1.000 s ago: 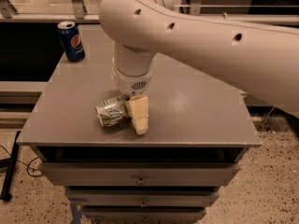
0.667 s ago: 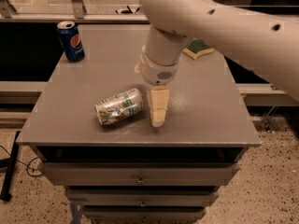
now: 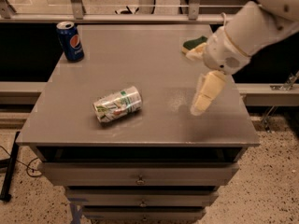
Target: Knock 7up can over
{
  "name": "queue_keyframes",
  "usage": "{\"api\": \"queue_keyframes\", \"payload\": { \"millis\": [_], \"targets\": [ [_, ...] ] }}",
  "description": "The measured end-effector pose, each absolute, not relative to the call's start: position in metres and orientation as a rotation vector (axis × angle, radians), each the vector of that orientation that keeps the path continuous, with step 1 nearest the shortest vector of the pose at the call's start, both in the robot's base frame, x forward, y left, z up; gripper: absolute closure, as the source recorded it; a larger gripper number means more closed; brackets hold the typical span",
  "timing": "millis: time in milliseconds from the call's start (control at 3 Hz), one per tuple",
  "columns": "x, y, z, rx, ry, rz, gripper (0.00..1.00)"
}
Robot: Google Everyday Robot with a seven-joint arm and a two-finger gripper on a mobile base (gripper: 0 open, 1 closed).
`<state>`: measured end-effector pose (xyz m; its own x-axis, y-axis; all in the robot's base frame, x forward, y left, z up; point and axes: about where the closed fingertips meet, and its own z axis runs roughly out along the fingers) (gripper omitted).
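Camera view — 7up can, pincer apart

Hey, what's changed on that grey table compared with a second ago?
The gripper has swung away to the right, from right beside the 7up can to well clear of it, over the table's right side. Nothing was grasped. The 7up can lies on its side, roughly where it was. The Pepsi can stays upright at the back left.

7up can on its side on the table, gripper well apart to its right, Pepsi can upright back-left
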<state>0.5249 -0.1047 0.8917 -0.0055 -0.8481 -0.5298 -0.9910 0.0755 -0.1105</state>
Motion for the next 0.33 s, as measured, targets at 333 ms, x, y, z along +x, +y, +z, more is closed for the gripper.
{"api": "queue_keyframes", "payload": {
  "millis": [333],
  "targets": [
    [0.5002, -0.1497, 0.9106, -1.568, 1.894, 0.489, 0.0]
  ]
}}
